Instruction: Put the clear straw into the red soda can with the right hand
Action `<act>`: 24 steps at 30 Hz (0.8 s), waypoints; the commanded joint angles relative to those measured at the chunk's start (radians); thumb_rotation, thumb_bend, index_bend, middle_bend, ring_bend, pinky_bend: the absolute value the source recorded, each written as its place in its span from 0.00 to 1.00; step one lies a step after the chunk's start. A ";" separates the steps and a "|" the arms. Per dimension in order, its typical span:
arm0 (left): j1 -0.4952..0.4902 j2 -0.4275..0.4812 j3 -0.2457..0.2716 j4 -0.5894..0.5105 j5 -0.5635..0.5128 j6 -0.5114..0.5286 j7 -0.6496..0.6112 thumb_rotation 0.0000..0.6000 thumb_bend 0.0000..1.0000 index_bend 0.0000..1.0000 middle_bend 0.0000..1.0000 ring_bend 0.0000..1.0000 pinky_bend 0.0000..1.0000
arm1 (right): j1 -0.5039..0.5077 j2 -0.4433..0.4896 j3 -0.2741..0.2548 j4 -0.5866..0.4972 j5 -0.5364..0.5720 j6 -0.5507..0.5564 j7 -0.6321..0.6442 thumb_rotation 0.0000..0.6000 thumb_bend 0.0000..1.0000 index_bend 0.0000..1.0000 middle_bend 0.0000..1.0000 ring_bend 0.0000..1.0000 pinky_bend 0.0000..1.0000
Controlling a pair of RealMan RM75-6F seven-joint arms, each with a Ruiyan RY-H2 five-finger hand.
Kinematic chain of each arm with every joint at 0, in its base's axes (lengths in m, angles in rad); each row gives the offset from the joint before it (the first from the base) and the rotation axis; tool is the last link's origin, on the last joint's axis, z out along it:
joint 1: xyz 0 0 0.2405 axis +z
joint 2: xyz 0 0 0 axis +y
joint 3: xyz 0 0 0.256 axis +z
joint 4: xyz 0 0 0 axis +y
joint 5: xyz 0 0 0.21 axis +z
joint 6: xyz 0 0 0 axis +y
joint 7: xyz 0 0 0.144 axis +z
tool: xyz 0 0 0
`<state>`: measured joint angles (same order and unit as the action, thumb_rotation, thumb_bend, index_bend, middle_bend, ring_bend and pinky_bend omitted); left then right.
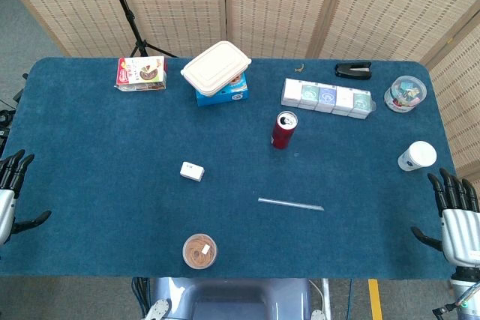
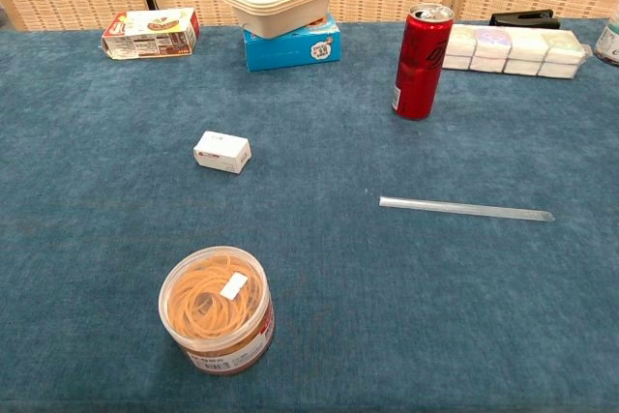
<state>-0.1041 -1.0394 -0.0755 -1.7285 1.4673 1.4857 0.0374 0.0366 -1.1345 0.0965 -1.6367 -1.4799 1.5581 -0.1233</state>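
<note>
A clear straw [image 1: 291,204] [image 2: 466,208] lies flat on the blue tablecloth, right of centre and toward the front. The red soda can [image 1: 283,130] [image 2: 422,47] stands upright behind it, its top opened. At the table's front right corner my right hand [image 1: 456,215] hovers, fingers spread, holding nothing, well to the right of the straw. My left hand [image 1: 10,192] sits at the left edge, fingers apart and empty. Neither hand shows in the chest view.
A tub of rubber bands [image 1: 199,251] [image 2: 218,310] stands at the front, a small white box [image 1: 192,171] [image 2: 222,152] mid-left. Along the back: snack box [image 1: 141,73], white lidded container [image 1: 216,67] on a blue box, row of packets [image 1: 328,98], black stapler [image 1: 353,70], clear tub [image 1: 405,94]. White cup [image 1: 416,156] at right.
</note>
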 commanded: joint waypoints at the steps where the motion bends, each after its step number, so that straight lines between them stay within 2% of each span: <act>1: 0.000 0.000 0.001 0.001 0.001 0.000 0.000 1.00 0.00 0.00 0.00 0.00 0.07 | -0.001 0.001 -0.001 -0.001 -0.002 0.001 0.000 1.00 0.00 0.00 0.00 0.00 0.00; 15: 0.004 0.009 -0.005 -0.001 -0.002 0.013 -0.024 1.00 0.00 0.00 0.00 0.00 0.07 | 0.037 -0.015 -0.019 -0.022 -0.032 -0.070 0.051 1.00 0.00 0.05 0.00 0.00 0.00; 24: -0.010 0.026 -0.019 -0.051 -0.002 0.007 -0.010 1.00 0.00 0.00 0.00 0.00 0.07 | 0.129 -0.045 -0.016 -0.102 -0.053 -0.195 -0.042 1.00 0.00 0.10 0.00 0.00 0.00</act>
<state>-0.1122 -1.0178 -0.0920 -1.7686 1.4610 1.4893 0.0220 0.1364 -1.1691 0.0764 -1.7084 -1.5294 1.3985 -0.1317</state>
